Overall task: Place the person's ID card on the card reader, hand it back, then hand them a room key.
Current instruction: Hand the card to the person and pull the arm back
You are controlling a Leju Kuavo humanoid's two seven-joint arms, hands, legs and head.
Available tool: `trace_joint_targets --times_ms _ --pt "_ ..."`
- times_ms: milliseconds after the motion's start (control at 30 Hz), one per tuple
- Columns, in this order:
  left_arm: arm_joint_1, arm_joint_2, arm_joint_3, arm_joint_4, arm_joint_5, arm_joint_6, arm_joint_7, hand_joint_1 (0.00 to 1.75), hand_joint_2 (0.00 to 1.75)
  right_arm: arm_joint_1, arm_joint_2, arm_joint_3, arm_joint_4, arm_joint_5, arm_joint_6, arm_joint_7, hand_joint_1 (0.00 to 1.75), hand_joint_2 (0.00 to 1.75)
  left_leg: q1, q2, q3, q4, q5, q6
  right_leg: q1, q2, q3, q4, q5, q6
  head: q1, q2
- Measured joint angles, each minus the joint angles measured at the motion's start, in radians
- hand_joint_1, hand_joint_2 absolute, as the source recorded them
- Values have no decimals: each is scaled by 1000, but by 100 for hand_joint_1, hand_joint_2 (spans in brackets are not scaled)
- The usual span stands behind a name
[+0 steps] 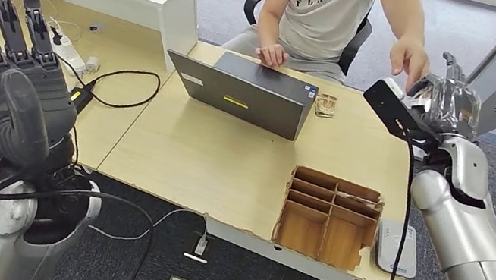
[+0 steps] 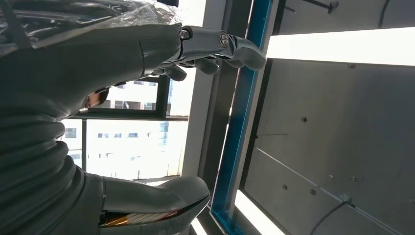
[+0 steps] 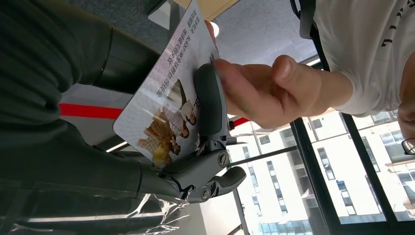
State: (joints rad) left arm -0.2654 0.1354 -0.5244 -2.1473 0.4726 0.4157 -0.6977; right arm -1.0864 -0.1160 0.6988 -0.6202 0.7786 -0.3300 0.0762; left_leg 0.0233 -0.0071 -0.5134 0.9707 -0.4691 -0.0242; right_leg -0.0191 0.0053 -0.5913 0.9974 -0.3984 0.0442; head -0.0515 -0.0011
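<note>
I counted one laptop [image 1: 253, 95] on the worktop [image 1: 203, 159], one wooden organizer [image 1: 329, 217] near it, one card reader [image 1: 396, 248] just beside that organizer, one card [image 3: 164, 93], and one person [image 1: 325, 11] behind the laptop.

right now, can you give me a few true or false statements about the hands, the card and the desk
1. The right hand holds a printed card. True.
2. The person's hand is touching that card. True.
3. The left hand grips a room key. False: it is raised with its fingers apart, holding nothing.
4. The card lies on the card reader. False: the reader sits bare at the desk's near edge, beside the wooden organizer.
5. The laptop is closed flat. False: it stands open in front of the person.
</note>
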Motion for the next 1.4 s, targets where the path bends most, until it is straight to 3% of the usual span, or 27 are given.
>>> trace_joint_targets --times_ms 500,633,967,1267,1400 --pt "-3 0 -6 0 11 12 0 0 175 -5 -2 12 1 7 10 7 171 175 0 0 0 0 0 0 0 0 0 0 0 0 0 0" --pt "-3 2 -12 0 4 36 0 0 175 -1 -2 24 3 1 13 -2 0 175 0 0 0 0 0 0 0 0 0 0 0 0 0 0" --pt "11 18 -14 -5 -5 67 -1 0 175 40 -26 28 -52 -57 -9 -41 0 175 0 0 0 0 0 0 0 0 0 0 0 0 0 0" --pt "57 36 2 -19 -18 45 -2 0 175 196 -139 -6 -332 -88 -49 8 0 175 0 0 0 0 0 0 0 0 0 -1 0 0 0 0" --pt "88 39 12 -24 -15 24 -2 0 175 328 -209 -52 -532 -136 -64 38 0 175 0 0 1 0 -1 0 0 -1 1 -1 -1 1 0 0"
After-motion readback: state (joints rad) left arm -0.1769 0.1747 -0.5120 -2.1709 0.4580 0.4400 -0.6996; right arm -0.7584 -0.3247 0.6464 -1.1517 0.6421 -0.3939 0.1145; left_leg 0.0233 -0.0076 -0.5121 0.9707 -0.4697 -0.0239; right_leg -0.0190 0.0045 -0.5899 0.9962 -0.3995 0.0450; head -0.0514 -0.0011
